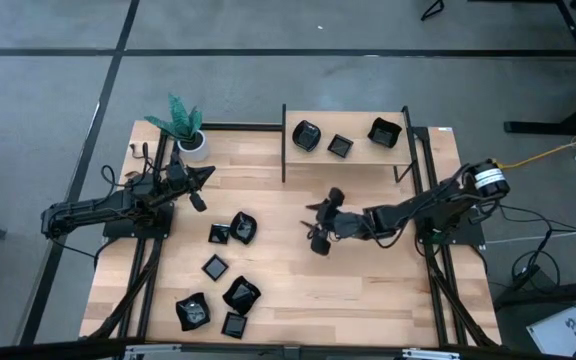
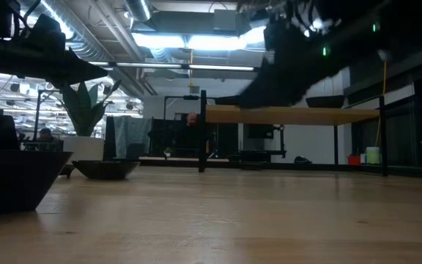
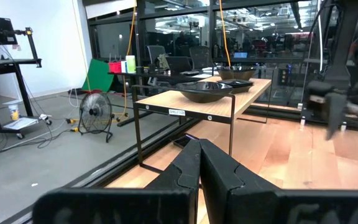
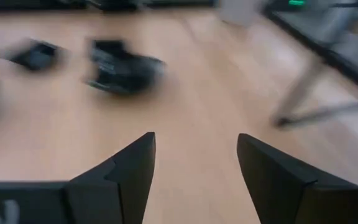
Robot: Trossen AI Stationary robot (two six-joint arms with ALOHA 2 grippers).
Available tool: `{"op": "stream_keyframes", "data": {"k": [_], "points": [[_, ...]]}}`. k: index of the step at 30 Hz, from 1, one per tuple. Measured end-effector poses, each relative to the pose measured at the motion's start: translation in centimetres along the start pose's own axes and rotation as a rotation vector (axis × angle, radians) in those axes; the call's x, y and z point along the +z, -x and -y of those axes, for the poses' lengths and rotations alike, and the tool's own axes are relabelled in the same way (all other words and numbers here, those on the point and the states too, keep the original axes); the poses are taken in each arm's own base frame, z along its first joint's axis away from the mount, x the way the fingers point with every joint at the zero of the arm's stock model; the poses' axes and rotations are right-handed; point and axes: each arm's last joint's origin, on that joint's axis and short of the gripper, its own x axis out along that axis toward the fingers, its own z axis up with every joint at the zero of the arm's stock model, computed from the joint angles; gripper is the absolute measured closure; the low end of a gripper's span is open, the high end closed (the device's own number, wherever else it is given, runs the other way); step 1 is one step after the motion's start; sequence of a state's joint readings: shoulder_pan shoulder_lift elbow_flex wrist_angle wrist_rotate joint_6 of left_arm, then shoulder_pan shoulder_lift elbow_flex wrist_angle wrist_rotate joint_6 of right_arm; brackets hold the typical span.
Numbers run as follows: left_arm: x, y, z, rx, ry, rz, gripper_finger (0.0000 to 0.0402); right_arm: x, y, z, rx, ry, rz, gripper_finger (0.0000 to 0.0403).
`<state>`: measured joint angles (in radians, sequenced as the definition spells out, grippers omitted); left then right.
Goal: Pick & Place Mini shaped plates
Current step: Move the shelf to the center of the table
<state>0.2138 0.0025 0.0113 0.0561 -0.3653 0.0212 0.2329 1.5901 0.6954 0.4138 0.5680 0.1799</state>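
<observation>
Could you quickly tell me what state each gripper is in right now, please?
Left gripper: jaws closed, holding nothing, near the potted plant.
Right gripper: jaws open, empty, above the table middle.

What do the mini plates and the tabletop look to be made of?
The mini shaped plates look like glazed ceramic or hard plastic: black and glossy, with pale reflections on their faces; I cannot tell which. The tabletop looks like light wood planks with a smooth, slightly satin finish: visible board seams and grain, soft sheen in the low view. The small shelf at the back seems to be the same wood on thin dark metal legs.
</observation>
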Motion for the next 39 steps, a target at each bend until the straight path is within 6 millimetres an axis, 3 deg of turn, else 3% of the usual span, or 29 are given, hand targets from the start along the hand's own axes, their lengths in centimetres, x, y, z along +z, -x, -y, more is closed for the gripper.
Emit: {"op": "stream_keyframes", "data": {"k": [5,10,14,19,32,39], "points": [[0.0,0.0,0.0,0.0,0.0,0.0,0.0398,-1.3,-1.6,-1.2,-0.065,0.048,-0.039,0.0221],[0.0,0.0,0.0,0.0,0.0,0.0,0.0398,-2.1,-5.0,-3.2,-0.111,0.166,-0.083,0.0313],[0.0,0.0,0.0,0.0,0.0,0.0,0.0398,-1.8,-7.0,-4.1,-0.28,0.247,-0.099,0.039],[0.0,0.0,0.0,0.0,0.0,0.0,0.0398,-1.2,-7.9,-4.1,-0.493,0.254,-0.063,0.0394],[0.0,0.0,0.0,0.0,0.0,0.0,0.0398,-0.5,-10.6,0.8,-0.638,0.125,-0.07,0.04],[0.0,0.0,0.0,0.0,0.0,0.0,0.0398,-0.4,-11.2,2.2,-0.674,0.034,-0.055,0.0401]]}}
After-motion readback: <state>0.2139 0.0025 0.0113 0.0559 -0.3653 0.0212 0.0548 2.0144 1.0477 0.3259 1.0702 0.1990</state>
